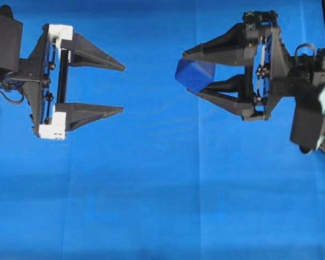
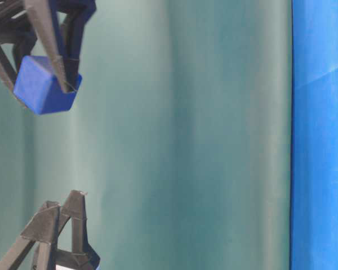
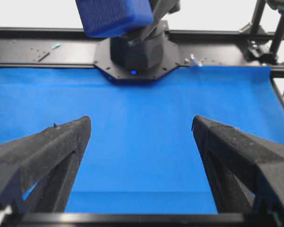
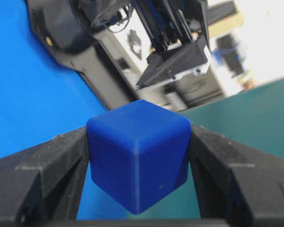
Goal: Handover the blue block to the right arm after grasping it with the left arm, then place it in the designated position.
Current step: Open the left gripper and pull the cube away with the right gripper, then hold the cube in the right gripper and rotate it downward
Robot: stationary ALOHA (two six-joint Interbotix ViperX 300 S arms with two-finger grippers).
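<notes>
now blue block [image 1: 194,75] corner-down in right claw [image 1: 190,73]

A robotics lab bench: blue cloth [image 3: 132,156] (black metal frame [image 3: 47,33] behind)

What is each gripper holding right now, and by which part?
The right gripper holds the blue block by two opposite edges, at its fingertips. The left gripper is open and holds nothing.

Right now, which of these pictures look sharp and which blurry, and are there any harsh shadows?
Overhead view: evenly lit, sharp, only faint creases on the blue cloth. Right wrist view: the blue block in the right claw is crisp, the background blurred and overexposed. Left wrist view: the left claw is soft. No harsh shadows.
</notes>
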